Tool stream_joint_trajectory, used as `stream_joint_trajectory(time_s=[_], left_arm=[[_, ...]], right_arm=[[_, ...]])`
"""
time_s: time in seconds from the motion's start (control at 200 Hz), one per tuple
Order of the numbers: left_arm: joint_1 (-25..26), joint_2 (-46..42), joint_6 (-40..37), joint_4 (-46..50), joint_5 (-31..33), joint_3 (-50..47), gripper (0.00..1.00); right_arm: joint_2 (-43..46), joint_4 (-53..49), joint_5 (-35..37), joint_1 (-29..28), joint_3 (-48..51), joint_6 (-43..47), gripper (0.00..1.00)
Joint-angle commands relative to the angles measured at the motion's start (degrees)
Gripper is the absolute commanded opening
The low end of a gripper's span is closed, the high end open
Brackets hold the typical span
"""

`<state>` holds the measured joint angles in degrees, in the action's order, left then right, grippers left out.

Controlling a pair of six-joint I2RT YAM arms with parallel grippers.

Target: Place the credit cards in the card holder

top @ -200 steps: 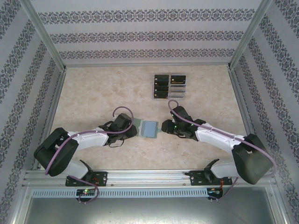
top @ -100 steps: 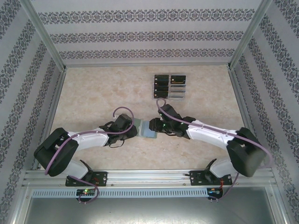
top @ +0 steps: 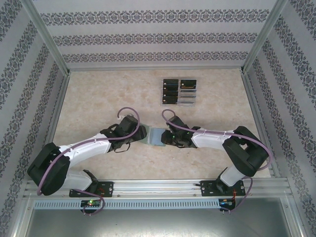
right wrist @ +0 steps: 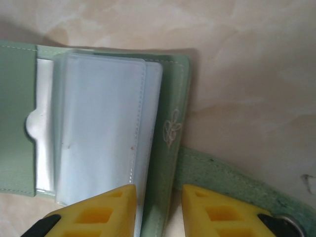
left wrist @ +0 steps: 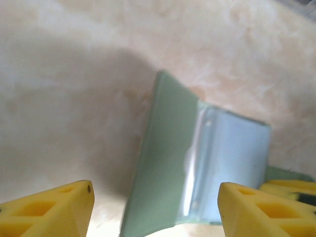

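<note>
Patterned wallpaper walls [top: 158, 34] box in a beige marbled table [top: 98, 98], with an aluminium rail [top: 158, 186] along its near edge where both arms are bolted. The left arm [top: 84, 148] and right arm [top: 217, 140] reach inward and meet near the table's middle. At the far middle stands a clear rack [top: 189, 100] holding the black cards [top: 171, 83], well apart from both arms. The holder [top: 156, 136] lies open and flat between the two grippers, its sage-green cover down and its pale blue clear sleeves up (no card is in them that I can make out). The left gripper [top: 143, 136] is at the holder's left edge; in its wrist view the yellow fingers of the left gripper [left wrist: 155, 190] stand wide apart, clamped on nothing, with the holder's [left wrist: 168, 163] green left flap running down between them, blurred. The right gripper [top: 165, 137] is at the holder's right edge; in its wrist view the right gripper [right wrist: 158, 192] has its fingers only narrowly parted, one over the sleeves and one past the cover's stitched right border, and I see nothing pinched between them. The holder [right wrist: 98, 123] carries a small embossed sprig [right wrist: 171, 131] on that border, and its green tab [right wrist: 232, 182] trails out over the table to the right.
</note>
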<state>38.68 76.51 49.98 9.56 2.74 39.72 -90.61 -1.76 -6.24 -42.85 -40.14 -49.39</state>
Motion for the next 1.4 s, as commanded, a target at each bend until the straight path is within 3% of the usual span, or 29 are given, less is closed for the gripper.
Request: stream_joint_trajectory(time_s=[0.0,0.225,0.46,0.68,1.009,1.394], left_arm=[[0.4,1.3,-5.8,5.5,2.9,5.0,0.70],[-1.8,10.9,-13.0,11.3,1.3,13.4,0.73],[-2.4,17.3,-17.3,15.7,5.4,16.6,0.72],[-2.4,18.1,-16.1,14.4,3.2,14.0,0.69],[-1.3,18.6,-13.1,10.1,-0.1,9.4,0.66],[-0.8,17.8,-12.9,9.2,-0.5,9.7,0.66]], right_arm=[[-0.6,1.9,1.1,0.5,0.8,0.2,0.30],[0.0,1.8,0.7,2.1,1.5,1.1,0.30],[1.8,0.9,0.1,5.7,3.4,3.2,0.30],[2.7,0.8,-1.7,8.5,3.9,4.5,0.30],[8.1,-3.1,-3.6,7.0,0.1,4.5,0.36],[2.7,-3.6,-3.7,5.1,-3.5,4.5,0.45]])
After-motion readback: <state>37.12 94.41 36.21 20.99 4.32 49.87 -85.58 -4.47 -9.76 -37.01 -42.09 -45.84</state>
